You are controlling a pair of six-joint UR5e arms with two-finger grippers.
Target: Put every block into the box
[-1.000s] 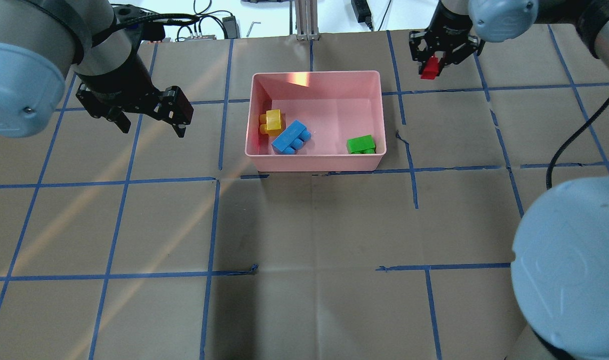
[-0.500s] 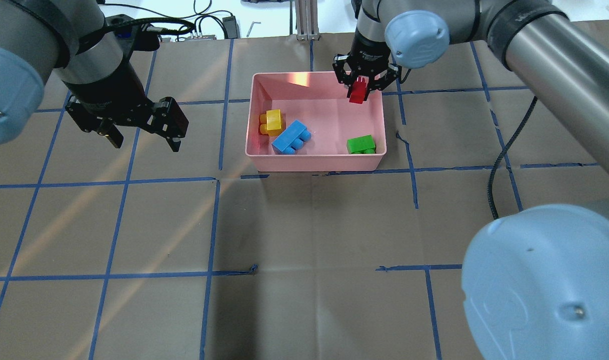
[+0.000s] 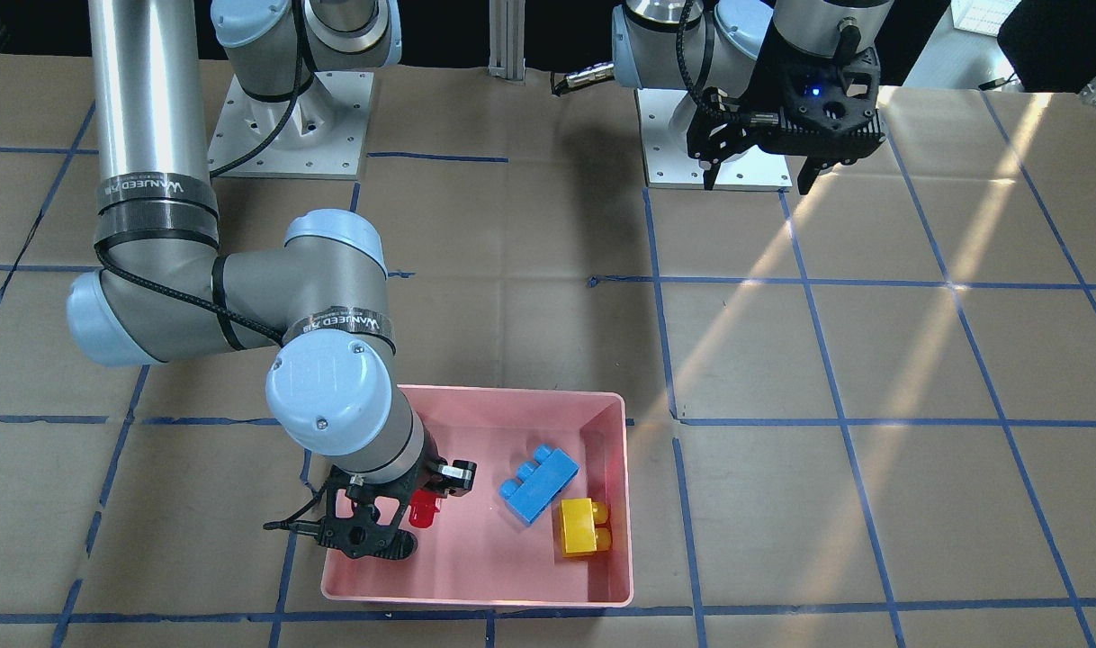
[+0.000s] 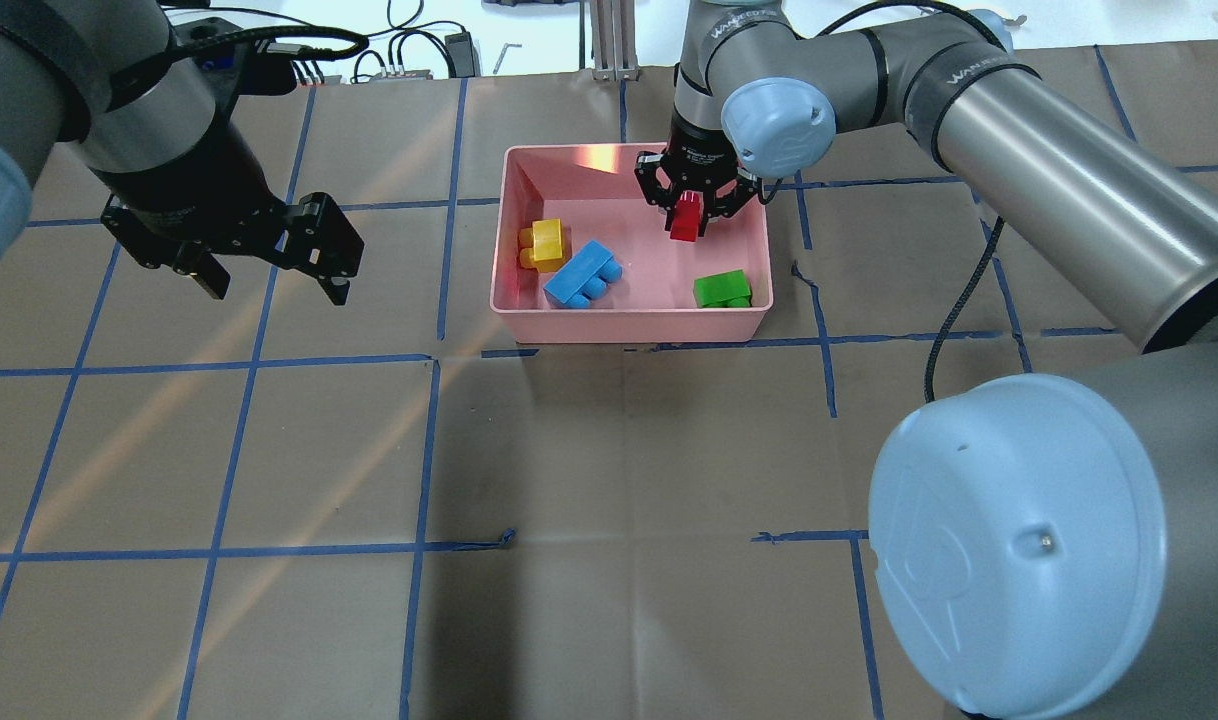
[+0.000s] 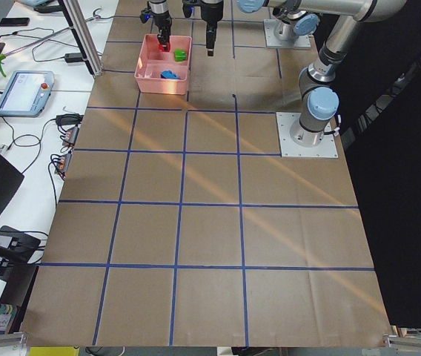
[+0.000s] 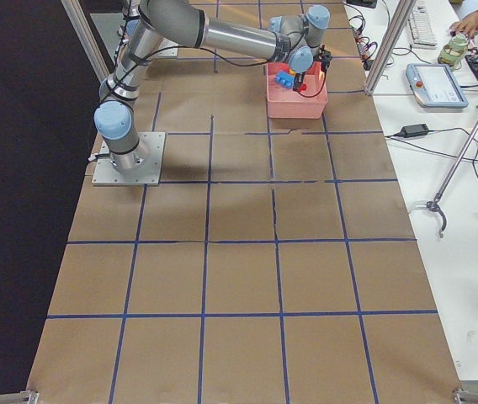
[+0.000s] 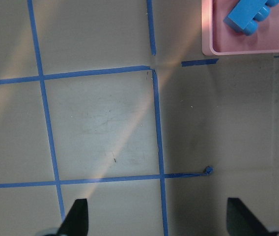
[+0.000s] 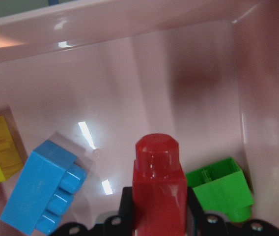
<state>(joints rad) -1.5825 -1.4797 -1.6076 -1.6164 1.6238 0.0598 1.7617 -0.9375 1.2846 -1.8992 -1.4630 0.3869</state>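
The pink box (image 4: 629, 326) stands at the table's far middle. In it lie the yellow block (image 4: 546, 243), the blue block (image 4: 581, 275) and the green block (image 4: 722, 289). My right gripper (image 4: 685, 215) is shut on the red block (image 4: 685, 222) and holds it stud-down above the box's floor, near the far right. The right wrist view shows the red block (image 8: 158, 182) between the fingers, with the blue block (image 8: 41, 191) and the green block (image 8: 220, 189) below. My left gripper (image 4: 272, 285) is open and empty, left of the box.
Brown paper with a blue tape grid covers the table (image 4: 609, 450). Both arm bases (image 3: 287, 126) stand on the robot's side. Cables and small devices (image 4: 459, 45) lie past the far edge. A teach pendant (image 5: 25, 89) lies on the side bench.
My right gripper has carried the red block leftwards from outside the box's far right corner to above the inside of the box. My left gripper has drifted slightly left and nearer.
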